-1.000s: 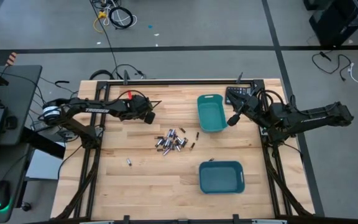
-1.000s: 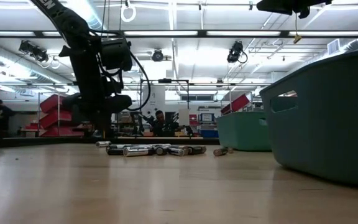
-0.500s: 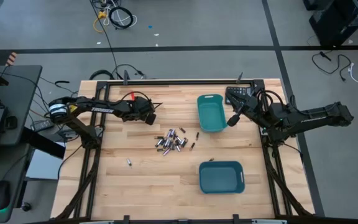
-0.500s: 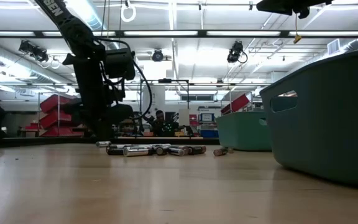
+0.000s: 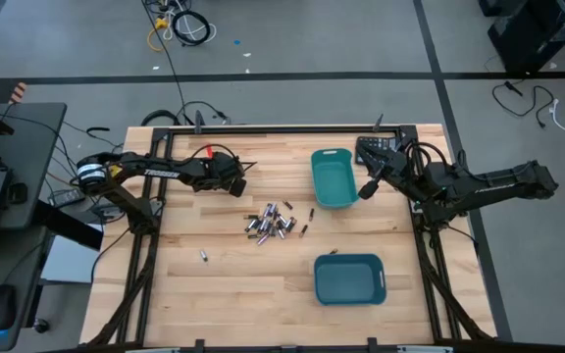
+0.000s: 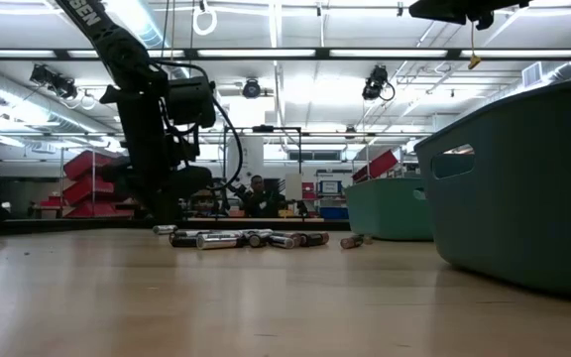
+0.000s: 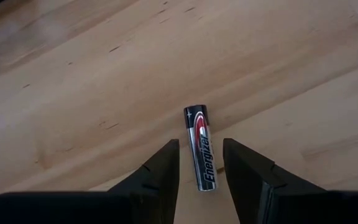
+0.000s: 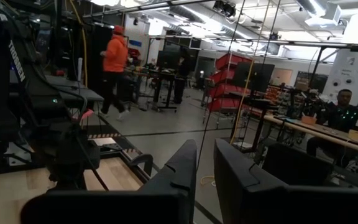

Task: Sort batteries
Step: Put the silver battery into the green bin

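- My left hand (image 7: pixel 201 177) hangs low over the table (image 5: pixel 214 294), its two dark, blunt, matte fingers (image 7: pixel 163 168) parted and gripping nothing.
- Between those fingers lies one battery (image 7: pixel 201 149): a smooth, glossy cylinder, black with a red and silver label, flat on the wood with its far end poking out past my fingertips. Whether the fingers touch its sides I cannot tell.
- From above, my left hand (image 5: pixel 233 183) sits toward the far left of the table, up and left of the battery pile (image 5: pixel 270 223).
- The table is pale wooden planking with visible grain and darker seams, in a black metal frame.
- The pile is a loose heap of small cylinders near the table's middle, some silvery, some dark, lying crisscross. At table height they show as a low row of shiny tubes (image 6: pixel 246 239).
- A few strays lie around the pile: one just right of it (image 5: pixel 303 229), one above and right (image 5: pixel 312 212), one well off to the lower left (image 5: pixel 204 256).
- Two teal plastic bins with rounded corners stand right of the pile: the far bin (image 5: pixel 333 178) above, the near bin (image 5: pixel 349 278) below. A tiny dark battery (image 5: pixel 333 252) lies just by the near bin's upper edge.
- My right hand (image 5: pixel 368 186) hangs in the air beside the far bin's right edge, its fingers (image 8: pixel 188 168) a narrow gap apart and empty.
- A black calculator (image 5: pixel 376 150) lies at the table's far right corner, partly under my right arm.
- Beyond the table, a person in an orange top (image 8: pixel 114 68) stands in the workshop.
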